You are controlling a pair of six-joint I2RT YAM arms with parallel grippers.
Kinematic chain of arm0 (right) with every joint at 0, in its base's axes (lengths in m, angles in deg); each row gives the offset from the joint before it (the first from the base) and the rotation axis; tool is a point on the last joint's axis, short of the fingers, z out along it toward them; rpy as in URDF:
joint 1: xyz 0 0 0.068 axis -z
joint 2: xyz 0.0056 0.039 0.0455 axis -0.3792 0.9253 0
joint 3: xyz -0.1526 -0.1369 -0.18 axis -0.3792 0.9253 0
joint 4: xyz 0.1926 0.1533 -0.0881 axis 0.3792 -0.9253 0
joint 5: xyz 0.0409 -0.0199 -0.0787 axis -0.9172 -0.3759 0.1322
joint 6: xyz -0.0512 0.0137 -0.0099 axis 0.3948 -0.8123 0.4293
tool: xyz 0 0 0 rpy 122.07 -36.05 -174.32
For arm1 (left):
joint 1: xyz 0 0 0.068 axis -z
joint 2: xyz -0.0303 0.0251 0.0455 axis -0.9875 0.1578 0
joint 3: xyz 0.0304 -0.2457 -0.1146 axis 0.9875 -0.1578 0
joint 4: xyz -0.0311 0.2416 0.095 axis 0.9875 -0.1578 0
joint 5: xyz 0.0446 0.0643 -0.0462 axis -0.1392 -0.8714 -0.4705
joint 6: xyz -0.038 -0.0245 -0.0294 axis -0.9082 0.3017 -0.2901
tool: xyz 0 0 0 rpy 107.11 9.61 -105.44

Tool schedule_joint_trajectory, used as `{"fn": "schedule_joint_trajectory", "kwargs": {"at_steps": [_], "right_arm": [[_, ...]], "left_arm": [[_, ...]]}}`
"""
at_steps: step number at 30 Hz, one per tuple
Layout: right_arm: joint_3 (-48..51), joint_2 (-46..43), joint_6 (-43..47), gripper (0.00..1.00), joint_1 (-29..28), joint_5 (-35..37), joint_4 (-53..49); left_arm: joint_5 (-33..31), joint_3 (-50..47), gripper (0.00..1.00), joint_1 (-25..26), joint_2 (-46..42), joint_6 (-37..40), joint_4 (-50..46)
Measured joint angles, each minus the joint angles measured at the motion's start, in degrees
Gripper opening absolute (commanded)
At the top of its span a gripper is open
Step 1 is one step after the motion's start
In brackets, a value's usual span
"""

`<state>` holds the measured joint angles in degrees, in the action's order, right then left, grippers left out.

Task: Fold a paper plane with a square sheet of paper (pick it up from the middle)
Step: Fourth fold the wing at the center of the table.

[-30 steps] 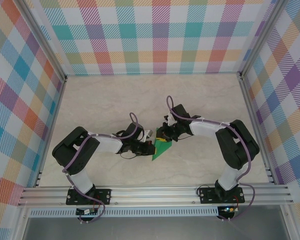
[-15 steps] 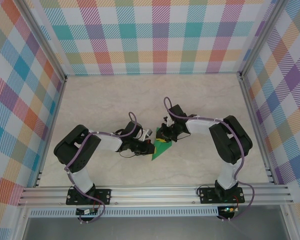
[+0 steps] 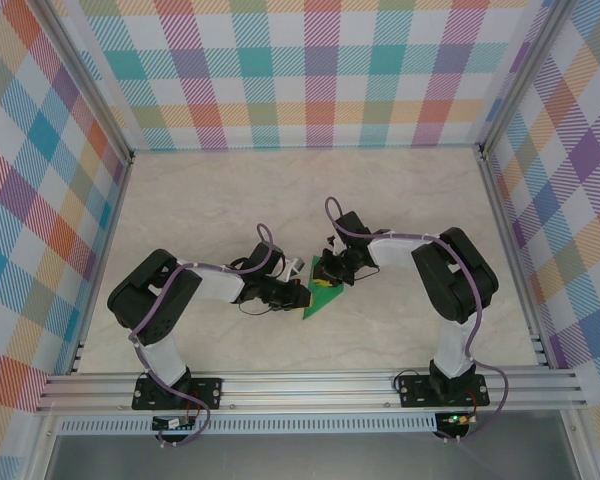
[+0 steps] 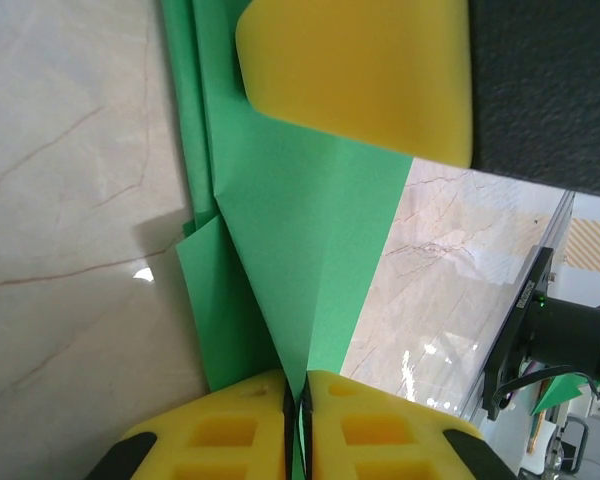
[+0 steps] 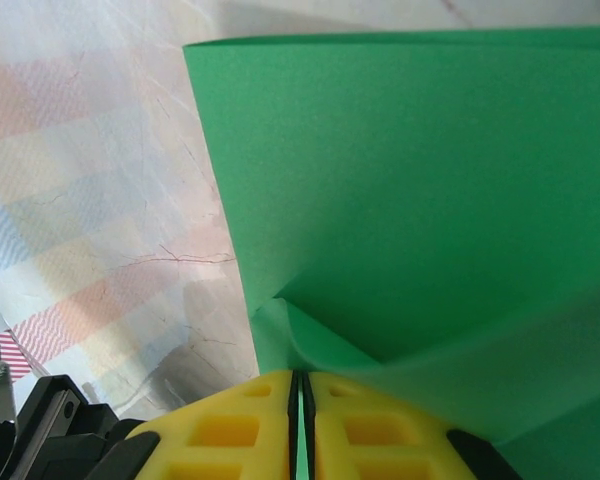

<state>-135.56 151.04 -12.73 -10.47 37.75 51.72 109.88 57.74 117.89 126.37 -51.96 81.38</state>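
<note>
Left claw [image 4: 297, 385], right claw [image 5: 300, 385] on paper [image 4: 300, 230]

At 6 o'clock the right gripper [image 5: 300, 390] presses its yellow pads [image 5: 230, 425] together on a thin edge of the folded green paper [image 5: 410, 170]. The paper spreads toward 1 o'clock. The pale marble table [image 5: 100, 190] is at 9 o'clock.
</note>
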Motion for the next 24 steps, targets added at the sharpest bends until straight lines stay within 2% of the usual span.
{"fn": "schedule_joint_trajectory", "kwargs": {"at_steps": [6, 9, 14, 17, 24], "right_arm": [[-0.09, 0.22, 0.24, 0.13, 0.0, -0.42, -0.11], [-0.11, 0.46, 0.46, 0.13, 0.02, -0.9, -0.13], [-0.13, 0.55, 0.57, 0.13, 0.07, -1.14, -0.09], [-0.13, 0.66, 0.72, 0.13, 0.07, -1.4, 0.0], [-0.15, 0.76, 0.85, 0.13, 0.07, -1.51, 0.02]], "left_arm": [[-0.13, -0.04, 0.0, -0.02, 0.0, -0.9, -0.15], [-0.11, -0.2, 0.0, -0.02, 0.0, -1.09, 0.04], [-0.33, -0.85, 0.1, -0.04, -0.13, -1.38, 0.96], [-0.85, -1.86, 0.11, -0.04, -1.36, -1.81, 1.07], [-1.33, -3.08, 0.01, -0.04, -2.99, -2.47, 0.5]]}}
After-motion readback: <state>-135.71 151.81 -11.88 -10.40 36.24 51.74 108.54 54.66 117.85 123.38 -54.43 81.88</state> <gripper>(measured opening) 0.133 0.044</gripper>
